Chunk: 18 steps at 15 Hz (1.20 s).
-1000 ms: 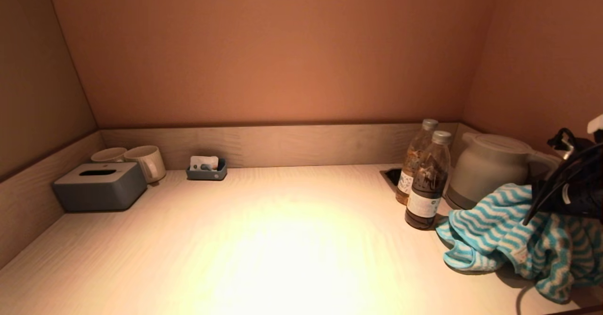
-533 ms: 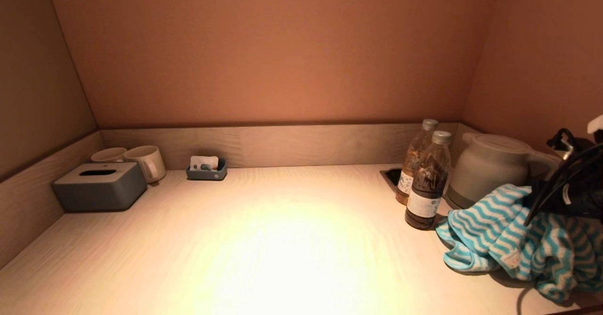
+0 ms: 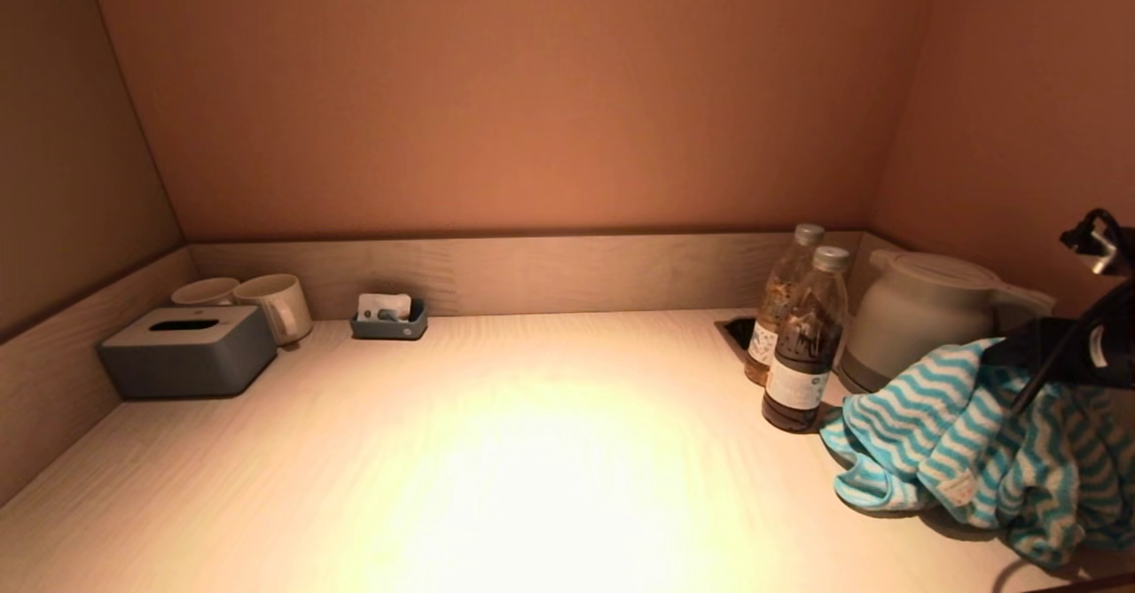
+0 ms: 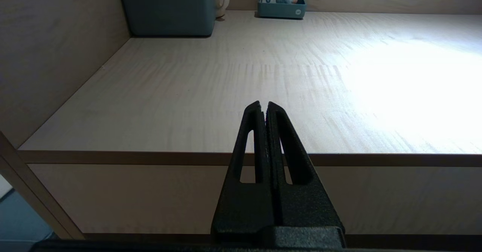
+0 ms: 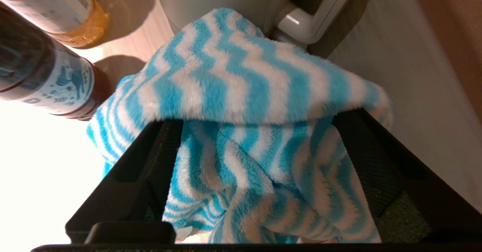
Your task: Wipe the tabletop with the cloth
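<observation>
The blue-and-white zigzag cloth (image 3: 940,433) lies bunched at the right end of the pale wooden tabletop (image 3: 532,451), in front of the kettle. My right gripper (image 3: 1020,354) is at the cloth's top, its fingers spread wide. In the right wrist view a fold of the cloth (image 5: 241,78) is draped over both fingertips of the right gripper (image 5: 256,120), and more cloth hangs between the fingers. My left gripper (image 4: 263,105) is shut and empty, parked just off the front edge of the tabletop (image 4: 301,75) near its left end.
Two bottles, one dark (image 3: 802,345) and one amber (image 3: 780,305), stand left of the cloth, and a grey kettle (image 3: 922,318) stands behind it. A grey tissue box (image 3: 188,349), two cups (image 3: 275,305) and a small tray (image 3: 388,318) sit at the back left. Walls close in three sides.
My right gripper has risen a little and shifted right, and the top fold of the cloth has lifted with it. The left arm has not moved.
</observation>
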Motion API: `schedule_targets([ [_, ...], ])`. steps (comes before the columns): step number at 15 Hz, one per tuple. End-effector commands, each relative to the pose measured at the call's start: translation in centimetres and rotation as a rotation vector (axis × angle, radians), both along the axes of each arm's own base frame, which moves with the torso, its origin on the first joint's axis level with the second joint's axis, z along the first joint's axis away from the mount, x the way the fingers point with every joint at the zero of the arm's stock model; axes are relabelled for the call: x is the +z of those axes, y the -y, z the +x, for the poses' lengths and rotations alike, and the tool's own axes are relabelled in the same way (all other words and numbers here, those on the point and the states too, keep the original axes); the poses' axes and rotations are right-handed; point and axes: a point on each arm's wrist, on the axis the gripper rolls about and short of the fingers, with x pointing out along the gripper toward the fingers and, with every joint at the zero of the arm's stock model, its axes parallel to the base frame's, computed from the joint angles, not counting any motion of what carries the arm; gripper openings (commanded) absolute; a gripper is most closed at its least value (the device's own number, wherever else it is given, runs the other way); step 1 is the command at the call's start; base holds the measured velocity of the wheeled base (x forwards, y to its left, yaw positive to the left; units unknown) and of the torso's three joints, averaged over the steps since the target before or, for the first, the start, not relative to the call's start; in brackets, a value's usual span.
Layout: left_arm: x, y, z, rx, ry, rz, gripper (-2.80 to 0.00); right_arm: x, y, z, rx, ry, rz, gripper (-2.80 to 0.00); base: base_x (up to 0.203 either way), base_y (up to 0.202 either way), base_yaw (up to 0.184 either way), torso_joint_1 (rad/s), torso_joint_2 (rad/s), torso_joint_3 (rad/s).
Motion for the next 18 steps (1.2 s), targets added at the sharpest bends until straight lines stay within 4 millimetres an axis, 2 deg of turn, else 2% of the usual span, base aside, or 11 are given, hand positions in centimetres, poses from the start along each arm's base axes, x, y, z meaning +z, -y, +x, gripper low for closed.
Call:
schedule_targets([
  [1,0.0,0.0,0.0,0.0,0.001,-0.001,-2.8,1.4,-0.7,-1.5,0.008,0.048,-0.028,0.0,0.0,0.0,0.0,0.0,0.0,0.0],
  [5,0.0,0.0,0.0,0.0,0.001,-0.001,-2.8,2.1,-1.4,-2.9,0.026,0.072,-0.054,0.0,0.0,0.0,0.0,0.0,0.0,0.0],
  [9,0.0,0.0,0.0,0.0,0.001,-0.001,-2.8,1.8,-1.6,-3.1,0.048,0.062,-0.055,0.0,0.0,0.0,0.0,0.0,0.0,0.0],
  [10,0.0,0.0,0.0,0.0,0.001,-0.001,-2.8,1.6,-1.6,-3.1,0.062,0.061,-0.044,-2.8,0.0,0.0,0.0,0.0,0.0,0.0],
  [18,0.0,0.0,0.0,0.0,0.001,-0.001,-2.8,1.0,-1.5,-2.8,0.068,0.039,-0.031,-2.8,0.0,0.0,0.0,0.0,0.0,0.0],
])
